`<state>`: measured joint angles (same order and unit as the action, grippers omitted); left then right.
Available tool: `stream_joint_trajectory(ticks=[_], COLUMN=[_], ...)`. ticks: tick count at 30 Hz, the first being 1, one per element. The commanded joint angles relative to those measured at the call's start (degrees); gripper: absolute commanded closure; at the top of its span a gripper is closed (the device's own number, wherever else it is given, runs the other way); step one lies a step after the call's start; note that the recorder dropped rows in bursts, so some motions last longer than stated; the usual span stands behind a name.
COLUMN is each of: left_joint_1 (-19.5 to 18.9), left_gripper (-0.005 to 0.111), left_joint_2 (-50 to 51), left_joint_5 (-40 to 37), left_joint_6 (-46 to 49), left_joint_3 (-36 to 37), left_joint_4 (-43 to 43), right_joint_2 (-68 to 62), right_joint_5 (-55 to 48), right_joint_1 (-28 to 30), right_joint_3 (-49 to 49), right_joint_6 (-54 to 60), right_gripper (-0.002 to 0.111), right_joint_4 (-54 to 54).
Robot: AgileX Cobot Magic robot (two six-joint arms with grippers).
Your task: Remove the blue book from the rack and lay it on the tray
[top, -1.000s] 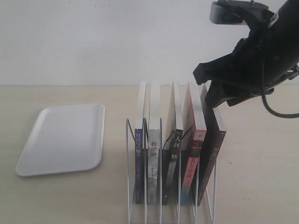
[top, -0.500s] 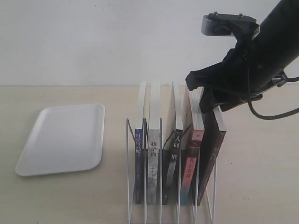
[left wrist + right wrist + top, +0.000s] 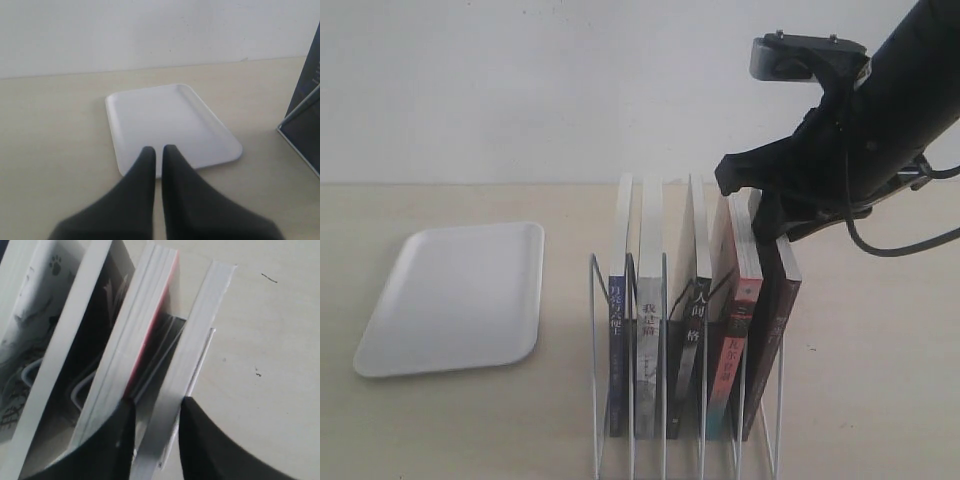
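Note:
The blue book [image 3: 616,340] stands in the leftmost slot of the white wire rack [image 3: 595,400], dark blue spine facing me. Part of its blue cover [image 3: 307,95] shows at the edge of the left wrist view. The white tray [image 3: 460,295] lies flat to the left of the rack. My right gripper [image 3: 765,215] is at the rack's far right end, away from the blue book. Its open fingers [image 3: 157,404] straddle the top edge of the rightmost dark-spined book [image 3: 200,330]. My left gripper [image 3: 156,150] is shut and empty, hovering just short of the tray [image 3: 170,120].
Between the blue book and the dark one stand a white-spined book [image 3: 648,340], a black-spined book [image 3: 688,350] and a red-spined book [image 3: 735,340]. A black cable [image 3: 905,240] hangs from the right arm. A white wall closes the table's back edge.
My right arm has moved left and slightly down, bringing its fingers over the top of the rightmost book. The books, rack and tray have not moved.

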<state>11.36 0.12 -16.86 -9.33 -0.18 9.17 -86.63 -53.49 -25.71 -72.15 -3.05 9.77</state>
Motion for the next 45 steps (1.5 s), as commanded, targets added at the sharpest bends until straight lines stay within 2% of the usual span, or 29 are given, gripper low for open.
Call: stream_joint_trajectory(ticks=[1, 5, 10, 15, 27, 29, 30, 32, 45], left_joint_1=[-0.2, -0.2, -0.2, -0.2, -0.2, -0.2, -0.2, -0.2, -0.2], left_gripper=[0.103, 0.103, 0.103, 0.103, 0.103, 0.103, 0.103, 0.103, 0.103], left_joint_2=[-0.1, -0.1, -0.1, -0.1, -0.1, -0.1, -0.1, -0.1, -0.1], left_joint_5=[-0.1, -0.1, -0.1, -0.1, -0.1, -0.1, -0.1, -0.1, -0.1], left_joint_6=[0.2, 0.2, 0.2, 0.2, 0.2, 0.2, 0.2, 0.2, 0.2], left_joint_3=[0.2, 0.2, 0.2, 0.2, 0.2, 0.2, 0.2, 0.2, 0.2], left_joint_4=[-0.2, -0.2, -0.2, -0.2, -0.2, -0.2, -0.2, -0.2, -0.2], right_joint_2=[-0.1, -0.1, -0.1, -0.1, -1.9, -1.9, -1.9, -1.9, 6.5], right_joint_5=[0.3, -0.3, -0.3, -0.7, -1.0, -0.8, -0.8, -0.9, -1.0], right_joint_1=[-0.1, -0.1, -0.1, -0.1, -1.0, -2.3, -2.9, -2.9, -2.9], right_joint_3=[-0.4, -0.4, -0.4, -0.4, -0.4, -0.4, -0.4, -0.4, -1.0], right_joint_6=[0.0, 0.0, 0.0, 0.0, -0.5, -1.0, -1.3, -1.3, -4.6], right_gripper=[0.092, 0.091, 0.076, 0.079, 0.079, 0.086, 0.096, 0.108, 0.108], right_joint_4=[0.0, 0.0, -0.2, -0.2, -0.9, -2.8, -3.5, -3.6, -5.6])
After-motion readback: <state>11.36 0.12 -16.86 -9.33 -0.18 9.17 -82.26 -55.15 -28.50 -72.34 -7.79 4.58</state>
